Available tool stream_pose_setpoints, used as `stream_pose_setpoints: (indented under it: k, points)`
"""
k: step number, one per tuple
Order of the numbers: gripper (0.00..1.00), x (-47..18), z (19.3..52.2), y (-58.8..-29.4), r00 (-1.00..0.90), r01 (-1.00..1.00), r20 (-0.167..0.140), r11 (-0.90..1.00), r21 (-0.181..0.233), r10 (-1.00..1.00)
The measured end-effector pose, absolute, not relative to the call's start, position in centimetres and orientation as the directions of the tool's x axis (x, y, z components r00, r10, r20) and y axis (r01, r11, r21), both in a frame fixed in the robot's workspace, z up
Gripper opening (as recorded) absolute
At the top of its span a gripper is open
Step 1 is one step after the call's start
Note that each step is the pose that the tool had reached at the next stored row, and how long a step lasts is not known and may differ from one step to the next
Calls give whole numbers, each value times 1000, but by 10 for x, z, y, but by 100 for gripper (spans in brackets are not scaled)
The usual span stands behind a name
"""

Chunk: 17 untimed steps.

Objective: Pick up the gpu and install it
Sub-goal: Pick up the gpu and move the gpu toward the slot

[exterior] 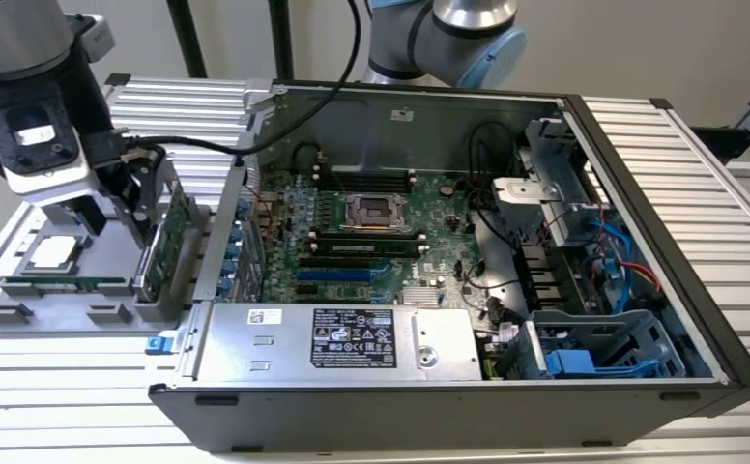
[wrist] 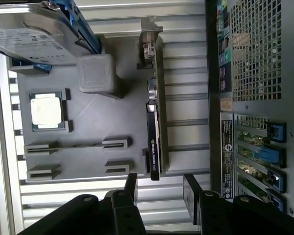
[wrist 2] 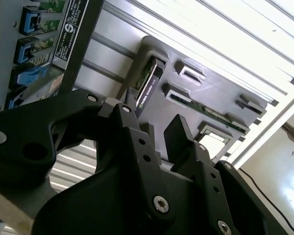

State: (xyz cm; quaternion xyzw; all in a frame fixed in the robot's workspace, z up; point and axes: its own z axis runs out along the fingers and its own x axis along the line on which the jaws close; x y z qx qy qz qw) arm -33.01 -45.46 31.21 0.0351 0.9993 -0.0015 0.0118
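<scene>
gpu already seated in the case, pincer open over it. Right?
Not quite. The gpu is not in the case. It stands on edge in the gray tray beside the case, as the first wrist view shows. The pincer is open over it, as you said.

The gpu [wrist: 156, 122] is standing upright on its long edge, sitting in a slot along one side of the grey tray [wrist: 93, 132]. In the first wrist view it's showing its thin profile, with the black shroud facing the tray's middle. Its metal bracket [wrist: 148, 36] is capping the end at the tray's corner.
</scene>
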Motion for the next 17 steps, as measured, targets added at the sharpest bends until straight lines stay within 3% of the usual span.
stream_pose_setpoints:
  k: [17]
  points:
    - [100,-330,303,-455,-997,70,-25,997,-15,70]
